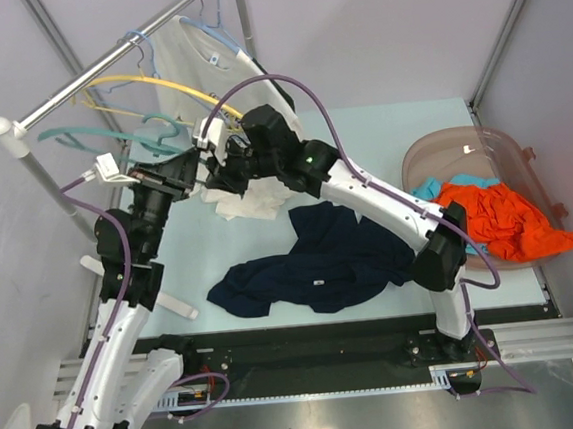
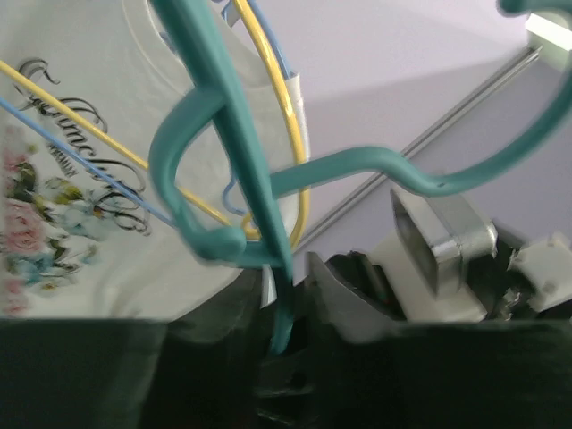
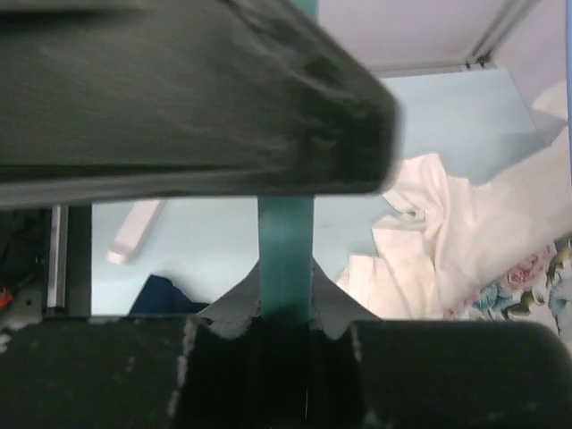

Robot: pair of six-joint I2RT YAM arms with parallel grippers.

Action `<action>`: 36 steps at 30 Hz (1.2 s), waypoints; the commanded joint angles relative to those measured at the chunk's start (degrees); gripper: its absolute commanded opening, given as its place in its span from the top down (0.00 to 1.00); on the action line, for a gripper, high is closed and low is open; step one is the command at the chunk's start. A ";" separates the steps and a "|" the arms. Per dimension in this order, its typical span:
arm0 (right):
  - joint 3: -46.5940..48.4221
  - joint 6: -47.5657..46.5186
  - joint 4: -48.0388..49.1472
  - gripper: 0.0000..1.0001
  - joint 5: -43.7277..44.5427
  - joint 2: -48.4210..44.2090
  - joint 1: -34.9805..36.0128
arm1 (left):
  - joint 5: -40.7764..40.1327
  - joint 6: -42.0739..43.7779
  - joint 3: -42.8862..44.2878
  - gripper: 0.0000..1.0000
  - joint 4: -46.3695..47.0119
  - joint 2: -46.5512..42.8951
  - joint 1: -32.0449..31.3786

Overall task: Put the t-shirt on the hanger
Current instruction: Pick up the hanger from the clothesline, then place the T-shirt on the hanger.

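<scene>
The t-shirt (image 1: 316,262) lies crumpled on the worktop (image 1: 380,136), well apart from the rail (image 1: 103,65). The hanger (image 3: 286,237) is near the rail, pinched in the right gripper (image 1: 224,165). I cannot tell whether the left gripper (image 1: 196,172) is closed. Pulling the hanger away could snag the yellow hanger (image 1: 170,84) crossing it.

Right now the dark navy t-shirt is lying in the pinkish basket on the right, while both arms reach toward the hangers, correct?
Not quite: the top external view shows the navy t-shirt lying crumpled on the table, outside the basket, which holds an orange garment. The rest is right.
</scene>
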 commanded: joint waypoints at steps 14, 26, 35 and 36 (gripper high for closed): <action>-40.56 -21.80 -24.24 1.00 -9.91 -40.70 -14.74 | 39.37 57.51 7.87 0.00 -46.48 -11.29 0.10; -56.52 -21.02 -30.66 1.00 -5.43 -55.77 -14.65 | 35.54 94.89 16.44 0.10 -68.16 -3.55 -15.51; -53.44 -24.00 -31.81 1.00 -5.17 -54.89 -12.02 | 28.40 92.61 9.24 0.32 -57.62 0.49 -23.46; -53.44 -24.36 -31.64 1.00 -4.82 -55.06 -10.97 | 28.84 93.05 8.18 0.37 -56.91 0.23 -23.81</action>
